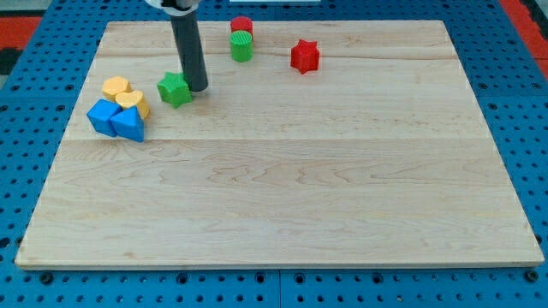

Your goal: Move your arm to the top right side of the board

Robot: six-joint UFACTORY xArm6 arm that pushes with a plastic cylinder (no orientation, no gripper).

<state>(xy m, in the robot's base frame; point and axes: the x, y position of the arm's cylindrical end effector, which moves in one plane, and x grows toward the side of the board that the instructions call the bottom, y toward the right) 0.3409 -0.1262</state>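
Observation:
My tip (pixel 198 87) rests on the wooden board (pixel 282 171) in its upper left part, touching or nearly touching the right side of a green star block (pixel 174 89). The rod rises from there to the view's top edge. A green cylinder (pixel 242 46) and a red cylinder (pixel 241 26) stand together to the upper right of the tip. A red star block (pixel 304 56) lies further right. The board's top right corner (pixel 428 38) is far to the right of the tip.
At the left edge sits a cluster: a yellow hexagon (pixel 116 86), a yellow heart-shaped block (pixel 133 102), a blue cube (pixel 102 116) and a blue triangular block (pixel 129 125). A blue pegboard (pixel 514 85) surrounds the board.

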